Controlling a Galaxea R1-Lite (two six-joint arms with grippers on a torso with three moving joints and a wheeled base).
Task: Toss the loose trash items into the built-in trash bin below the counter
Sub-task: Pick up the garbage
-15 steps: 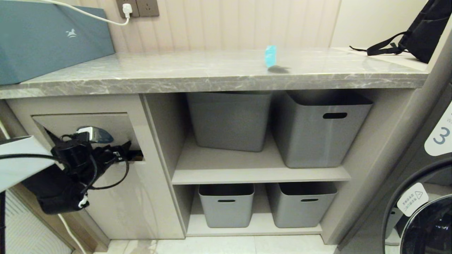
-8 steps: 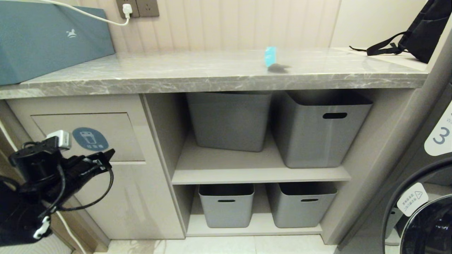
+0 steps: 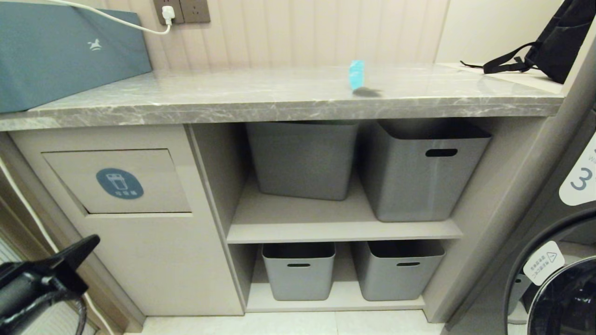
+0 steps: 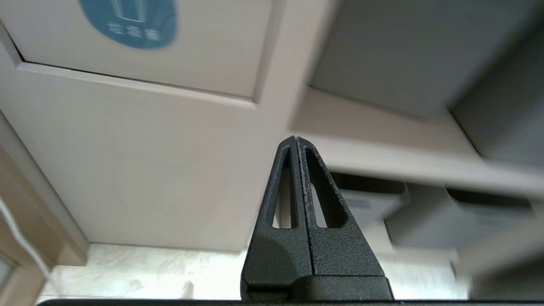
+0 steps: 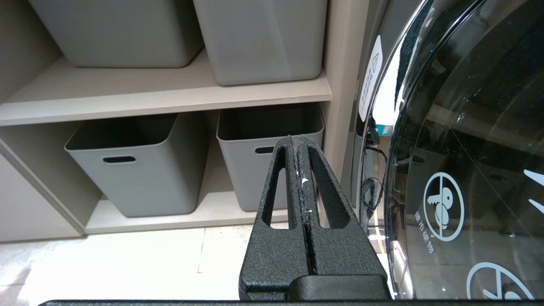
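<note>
One loose trash item, a cyan-blue scrap (image 3: 356, 73), stands on edge on the marble counter (image 3: 233, 97), towards its right. The built-in trash bin (image 3: 153, 186) is the beige flap with a blue oval badge (image 3: 119, 183) under the counter's left end, and the flap is closed. My left gripper (image 3: 93, 239) is at the bottom left of the head view, drawn back from the flap. It is shut and empty, as the left wrist view confirms (image 4: 296, 138). My right gripper (image 5: 296, 138) is shut and empty, parked low before the lower shelf.
Grey tubs fill the open shelves: two above (image 3: 302, 158) (image 3: 423, 172) and two below (image 3: 298, 270) (image 3: 396, 270). A long teal box (image 3: 60, 51) lies on the counter's left end, and a black backpack (image 3: 558, 37) at the far right. A washing machine door (image 3: 568, 288) stands at the right.
The left gripper drew back out of the pushed-in flap and rose a little, closing as it went. The flap swung shut, showing its badge.
</note>
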